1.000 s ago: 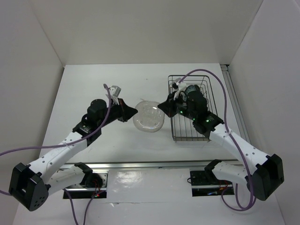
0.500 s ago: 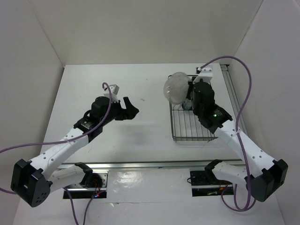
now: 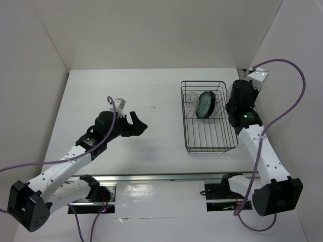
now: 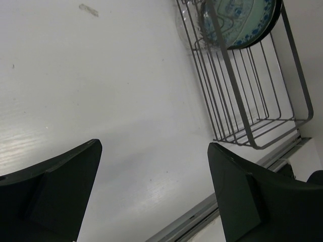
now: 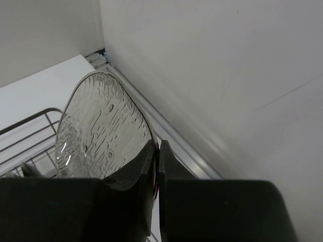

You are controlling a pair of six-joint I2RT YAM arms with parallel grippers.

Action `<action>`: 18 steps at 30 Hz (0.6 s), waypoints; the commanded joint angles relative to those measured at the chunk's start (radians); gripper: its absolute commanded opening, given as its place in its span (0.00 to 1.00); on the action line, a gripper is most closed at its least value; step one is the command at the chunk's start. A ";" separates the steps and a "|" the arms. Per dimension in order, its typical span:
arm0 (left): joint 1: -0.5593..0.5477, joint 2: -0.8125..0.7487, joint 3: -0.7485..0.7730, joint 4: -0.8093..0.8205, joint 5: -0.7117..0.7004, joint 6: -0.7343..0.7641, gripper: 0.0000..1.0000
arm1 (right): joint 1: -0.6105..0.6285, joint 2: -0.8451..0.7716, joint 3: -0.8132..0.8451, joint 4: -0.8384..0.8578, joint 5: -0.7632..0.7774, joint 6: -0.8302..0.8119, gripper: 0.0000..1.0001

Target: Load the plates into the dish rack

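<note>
My right gripper (image 5: 157, 147) is shut on the rim of a clear ribbed glass plate (image 5: 101, 126) and holds it on edge in the air, just past the right side of the dish rack (image 3: 209, 132). A blue-patterned plate (image 3: 206, 105) stands upright in the far part of the dark wire rack (image 4: 237, 96), and a pale translucent plate (image 3: 191, 105) stands to its left. The left wrist view shows the same patterned plate (image 4: 242, 20). My left gripper (image 4: 154, 174) hangs open and empty over the bare table, well left of the rack.
White walls enclose the table on the left, the back and the right, and the right wall (image 5: 227, 75) is close to my right gripper. A metal rail (image 3: 161, 177) runs along the near table edge by the arm bases.
My left gripper let go of the clear glass plate, opened and drew back left. My right gripper carried the plate from mid-table up to the rack's right side.
</note>
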 commanded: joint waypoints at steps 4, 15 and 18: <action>-0.009 -0.002 -0.077 0.114 0.091 -0.043 1.00 | -0.039 0.084 -0.023 0.130 -0.083 -0.016 0.00; -0.009 -0.011 -0.087 0.139 0.131 -0.052 1.00 | -0.081 0.124 -0.066 0.319 -0.212 -0.171 0.00; -0.009 -0.011 -0.097 0.151 0.142 -0.052 1.00 | -0.090 0.145 -0.080 0.369 -0.222 -0.224 0.00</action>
